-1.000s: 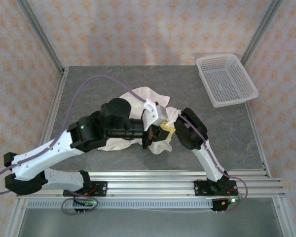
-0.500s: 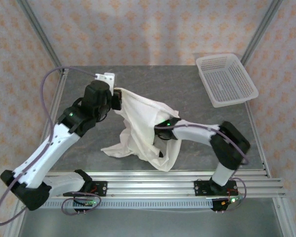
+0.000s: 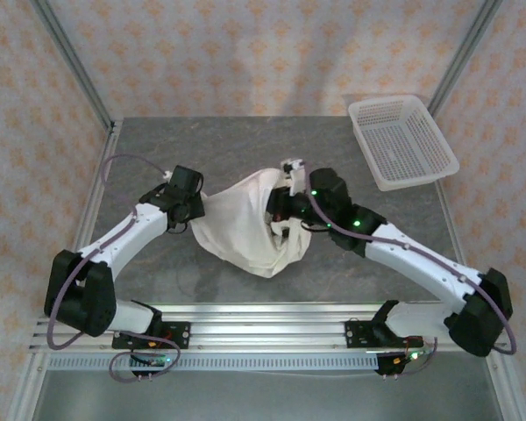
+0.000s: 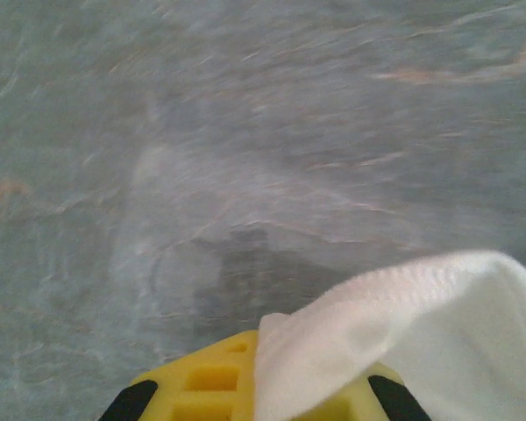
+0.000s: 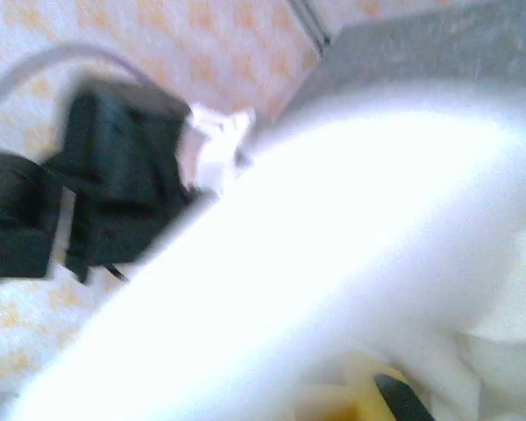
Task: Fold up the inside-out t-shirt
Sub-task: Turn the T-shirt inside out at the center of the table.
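Note:
The white t-shirt hangs bunched between my two grippers over the middle of the grey table, its lower folds sagging toward the near edge. At the shirt's left end, my left gripper is shut on it. In the left wrist view a hemmed edge of the t-shirt lies across the yellow finger of the left gripper. My right gripper grips the shirt's right end. The right wrist view is blurred, with the t-shirt draped over a yellow finger.
A white plastic mesh basket stands at the table's back right corner. Metal frame posts rise at both back corners before patterned walls. The left arm's wrist shows dark beyond the cloth in the right wrist view.
The left gripper came down from the middle toward the left. The right gripper swung back and up to the shirt's right side. The shirt is now gathered and lifted between them.

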Robot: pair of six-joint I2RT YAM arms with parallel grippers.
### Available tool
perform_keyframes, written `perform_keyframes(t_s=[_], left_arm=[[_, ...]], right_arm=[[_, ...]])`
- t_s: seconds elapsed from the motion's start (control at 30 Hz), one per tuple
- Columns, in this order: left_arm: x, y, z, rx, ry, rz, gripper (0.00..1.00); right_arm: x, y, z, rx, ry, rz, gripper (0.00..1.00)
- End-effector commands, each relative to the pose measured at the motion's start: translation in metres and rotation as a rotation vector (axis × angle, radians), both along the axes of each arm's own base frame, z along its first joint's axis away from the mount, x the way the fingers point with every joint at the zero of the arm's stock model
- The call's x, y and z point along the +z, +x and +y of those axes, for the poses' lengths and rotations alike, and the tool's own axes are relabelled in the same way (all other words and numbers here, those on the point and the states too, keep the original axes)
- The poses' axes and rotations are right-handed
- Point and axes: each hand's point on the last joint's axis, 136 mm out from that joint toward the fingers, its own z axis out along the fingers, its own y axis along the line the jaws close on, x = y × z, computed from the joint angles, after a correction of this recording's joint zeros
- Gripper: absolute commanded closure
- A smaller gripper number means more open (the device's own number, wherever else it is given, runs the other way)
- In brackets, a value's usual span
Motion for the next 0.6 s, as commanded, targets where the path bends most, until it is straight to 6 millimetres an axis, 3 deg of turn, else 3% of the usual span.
perform_keyframes(t_s=[0.0,0.1,0.2,0.27,0.4,0.47,0.57], left_arm=[[-0.026,-0.012,0.031,0.192,0.011,0.040,1.00],[-0.040,-0.015,0.038,0.223,-0.004,0.120,0.91],[-0.024,-0.011,0.037,0.211,-0.019,0.085,0.77],[0.004,-0.007,0.038,0.199,-0.025,0.015,0.63],[0.090,-0.005,0.033,0.153,-0.087,-0.208,0.37],[0.129,-0.002,0.003,0.032,-0.222,-0.329,0.34],[0.177,-0.009,-0.089,-0.388,-0.448,-0.468,0.34]], right_arm=[[0.072,0.000,-0.026,-0.049,0.195,-0.102,1.00],[0.088,0.009,-0.049,-0.126,0.247,-0.112,1.00],[0.092,0.018,-0.062,-0.182,0.264,-0.102,1.00],[0.088,0.023,-0.067,-0.220,0.247,-0.092,1.00],[0.084,0.024,-0.064,-0.214,0.240,-0.078,1.00],[0.083,0.024,-0.058,-0.183,0.243,-0.073,1.00],[0.080,0.023,-0.049,-0.135,0.234,-0.066,1.00]])
